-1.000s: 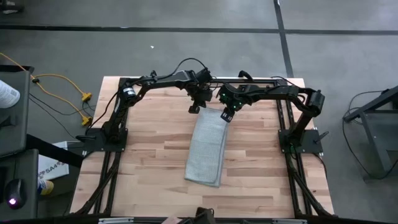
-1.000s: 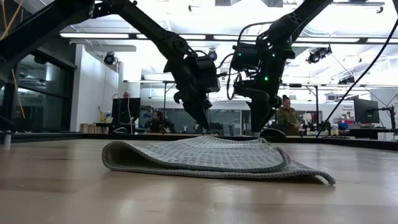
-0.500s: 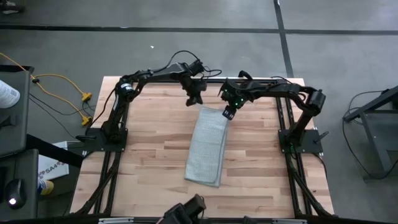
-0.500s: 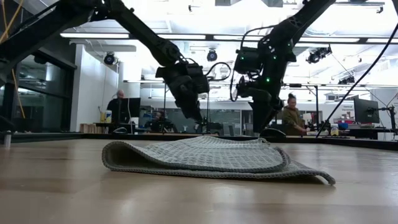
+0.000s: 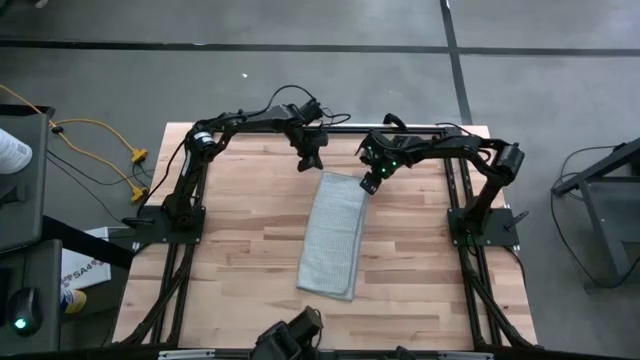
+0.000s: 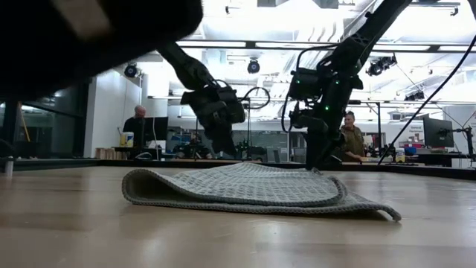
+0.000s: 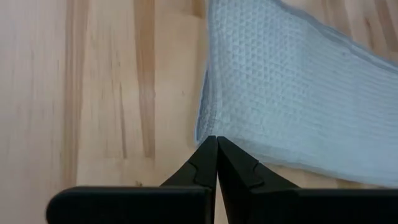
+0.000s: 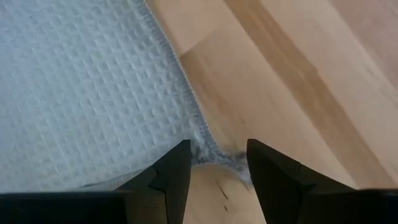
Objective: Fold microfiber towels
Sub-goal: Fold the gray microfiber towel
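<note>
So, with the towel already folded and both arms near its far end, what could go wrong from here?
1. The right gripper is open directly over the corner of the towel; closing or lifting carelessly could catch it and undo the fold.
2. The left gripper is shut just off the towel's edge; a low sweep could drag the cloth.
3. A dark object blocks part of the low view.

The folded towel [image 5: 334, 237] lies lengthwise in the middle of the surface [image 5: 240, 250]. The left pincer [image 5: 311, 160] hangs just beyond its far-left corner; the right pincer [image 5: 368, 184] is at its far-right corner.
</note>
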